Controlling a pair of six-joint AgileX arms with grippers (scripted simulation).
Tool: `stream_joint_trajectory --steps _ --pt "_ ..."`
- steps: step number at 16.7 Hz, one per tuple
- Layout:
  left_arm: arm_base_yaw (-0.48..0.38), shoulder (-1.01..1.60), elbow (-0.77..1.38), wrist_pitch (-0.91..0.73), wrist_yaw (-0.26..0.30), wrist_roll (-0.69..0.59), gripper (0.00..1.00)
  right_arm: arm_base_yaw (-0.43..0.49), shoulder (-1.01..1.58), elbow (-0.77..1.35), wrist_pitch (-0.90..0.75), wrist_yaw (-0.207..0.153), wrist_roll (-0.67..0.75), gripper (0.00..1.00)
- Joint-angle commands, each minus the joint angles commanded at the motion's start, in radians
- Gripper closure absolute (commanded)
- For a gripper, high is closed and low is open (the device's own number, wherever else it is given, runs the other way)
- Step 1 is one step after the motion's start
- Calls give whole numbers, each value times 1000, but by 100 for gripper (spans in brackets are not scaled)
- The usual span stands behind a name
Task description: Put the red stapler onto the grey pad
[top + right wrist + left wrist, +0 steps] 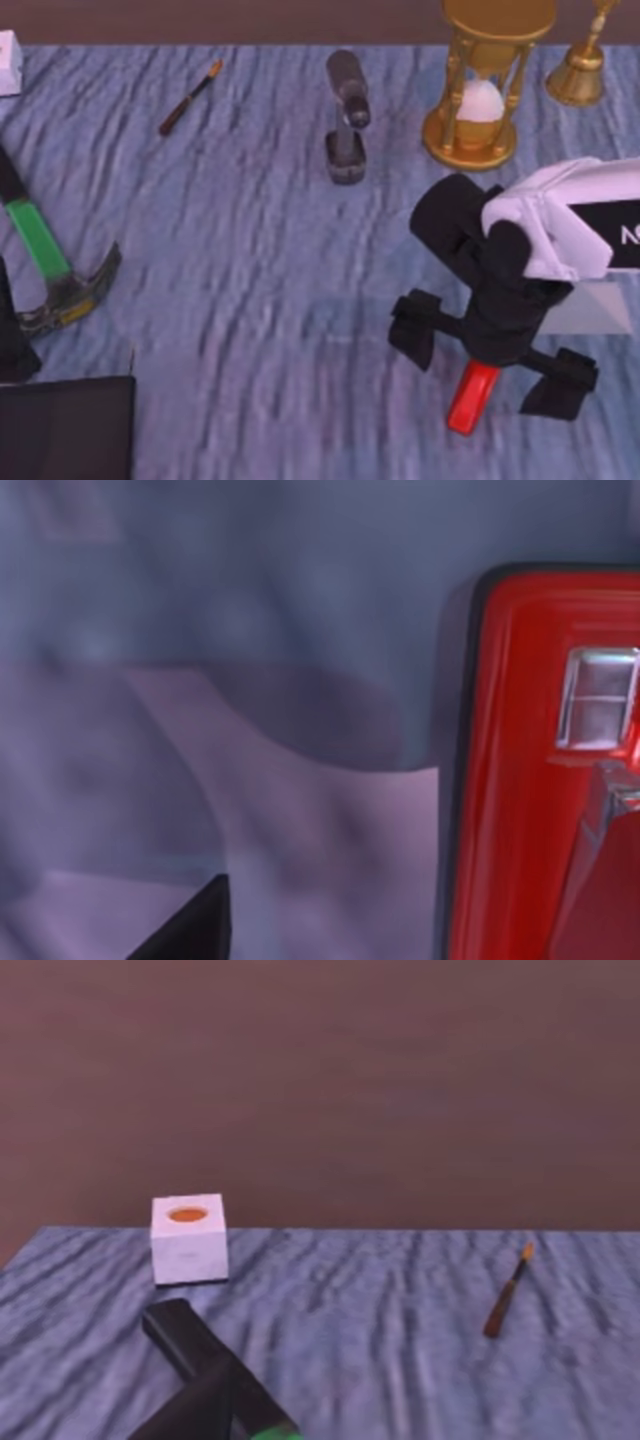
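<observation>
Table: blue-grey woodgrain. Right arm's gripper, at about 4 o'clock from centre, hangs over the red stapler, fingers spread wide on either side, gripping nothing. The grey pad lies just beside, at 2 o'clock from the stapler, partly under the arm. Step: apparently the approach before the grasp; next, descend and close. Left gripper partly in sight.

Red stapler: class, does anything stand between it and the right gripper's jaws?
Nothing visible does. The right gripper hangs directly over the red stapler, jaws spread wide to either side, with the grey pad just beside it.
</observation>
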Motion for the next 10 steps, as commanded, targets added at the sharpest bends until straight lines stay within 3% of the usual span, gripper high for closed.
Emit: stream_joint_trajectory --steps 2,10 --pt "0 0 0 0 0 0 0 0 0 0 0 0 0 0" --pt "0 0 0 0 0 0 0 0 0 0 0 0 0 60"
